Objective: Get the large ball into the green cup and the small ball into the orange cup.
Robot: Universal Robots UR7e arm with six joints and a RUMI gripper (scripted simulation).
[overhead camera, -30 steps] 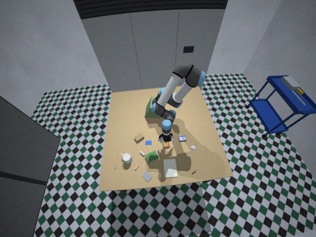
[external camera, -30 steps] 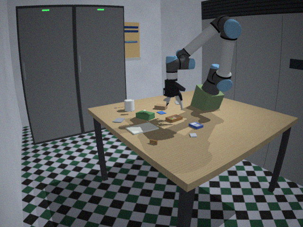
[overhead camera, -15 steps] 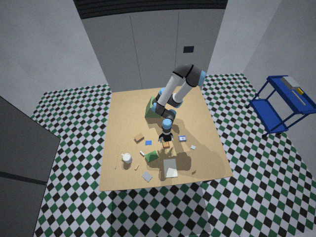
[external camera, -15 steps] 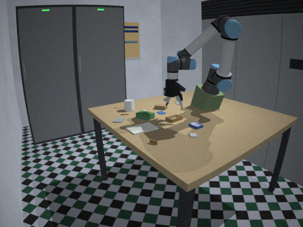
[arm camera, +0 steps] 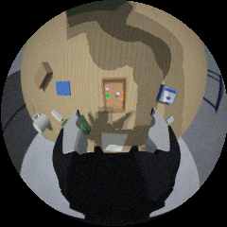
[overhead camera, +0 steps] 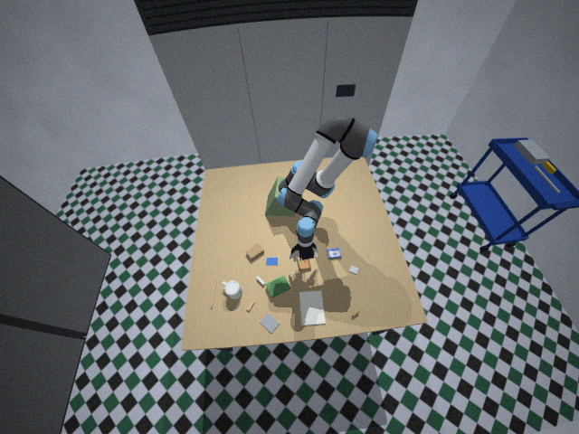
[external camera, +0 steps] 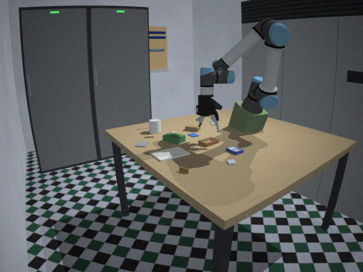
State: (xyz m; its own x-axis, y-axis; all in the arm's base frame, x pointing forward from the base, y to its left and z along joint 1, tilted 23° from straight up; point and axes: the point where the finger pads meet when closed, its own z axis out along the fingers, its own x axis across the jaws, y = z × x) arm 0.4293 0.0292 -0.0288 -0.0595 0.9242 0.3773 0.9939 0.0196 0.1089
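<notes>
"Brown wood is seen in the puzzle (overhead camera: 304, 264) (external camera: 208, 142) (arm camera: 114, 105); where is it lying?"

"Flat on the tabletop (overhead camera: 224, 210) (external camera: 292, 152) (arm camera: 44, 54), below the gripper (overhead camera: 304, 258) (external camera: 209, 128) (arm camera: 114, 109) and well apart from the blue box (overhead camera: 334, 253) (external camera: 234, 150) (arm camera: 167, 95)."

"Is anything held?"

"Nothing. The fingers are spread fully, and the puzzle has not been gripped."

"How is it likely to handle?"

"As something light and stiff, probably. The walls should take a firm squeeze, but smooth wood could slip if pinched too high. The cover may be the fragile part, so pressure on it is best avoided."

"Where should it be taken?"

"By the two long side walls, near mid-length, so that it can be tilted evenly. The fingers are already placed to either side of that narrower width."

"And the balls?"

"Two pale dots, presumably the balls, are seen near the green cup (arm camera: 108, 96) and the orange cup (arm camera: 121, 96); neither looks seated. Gentle tilts are called for, since a settled ball could be rolled out again."

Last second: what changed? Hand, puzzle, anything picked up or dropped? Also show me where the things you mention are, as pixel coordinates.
Nothing clearly visible. Any shift of the hand (overhead camera: 304, 256) (external camera: 209, 128) (arm camera: 115, 112) is too slight to call a direction. Nothing taken hold of or let go: it's open and empty, above the table. Wooden puzzle (overhead camera: 304, 265) (external camera: 209, 142) (arm camera: 113, 104) stayed flat in place; other tabletop items look unmoved.
</notes>
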